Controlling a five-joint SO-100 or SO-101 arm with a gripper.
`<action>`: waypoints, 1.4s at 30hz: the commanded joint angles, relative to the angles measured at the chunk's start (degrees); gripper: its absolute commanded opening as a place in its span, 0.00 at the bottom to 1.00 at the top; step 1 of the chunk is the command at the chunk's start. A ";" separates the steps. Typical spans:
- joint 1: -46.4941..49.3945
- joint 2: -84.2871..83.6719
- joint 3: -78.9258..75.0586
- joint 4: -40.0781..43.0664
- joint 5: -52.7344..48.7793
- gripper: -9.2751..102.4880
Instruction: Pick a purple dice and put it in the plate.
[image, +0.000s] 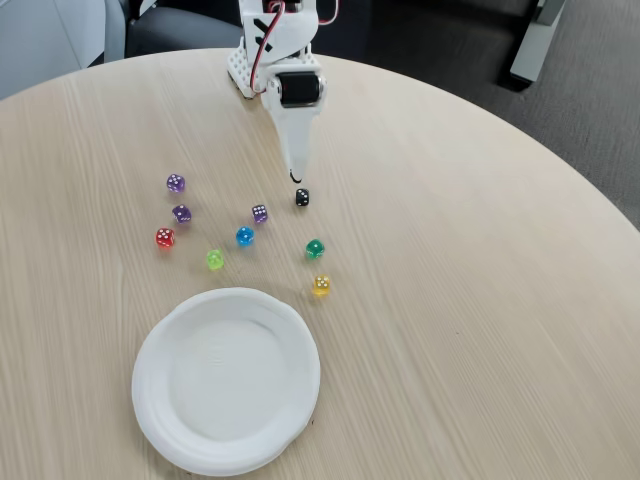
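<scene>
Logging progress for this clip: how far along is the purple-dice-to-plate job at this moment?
Nothing looks done yet: the plate holds no dice. All three purple dice sit on the table. The gripper is low over the table, its tip just above the black die, holding nothing visible; I cannot tell how its jaws stand. The reach, grasp, carry and release all remain.

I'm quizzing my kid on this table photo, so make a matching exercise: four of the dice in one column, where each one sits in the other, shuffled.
Things:
1. black die
2. yellow die
3. red die
4. blue die

Places in the fixed view:
A. farthest left of these four
B. just below the gripper tip
C. nearest the plate rim, on its upper right
D. between the red die and the dark green die

Pairs: 1-B, 2-C, 3-A, 4-D
</scene>
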 joint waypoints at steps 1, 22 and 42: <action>-0.35 0.18 -2.29 -0.88 -0.26 0.08; -0.44 0.09 -1.93 -0.97 -2.72 0.09; -0.35 -0.09 -12.13 -1.05 -15.82 0.15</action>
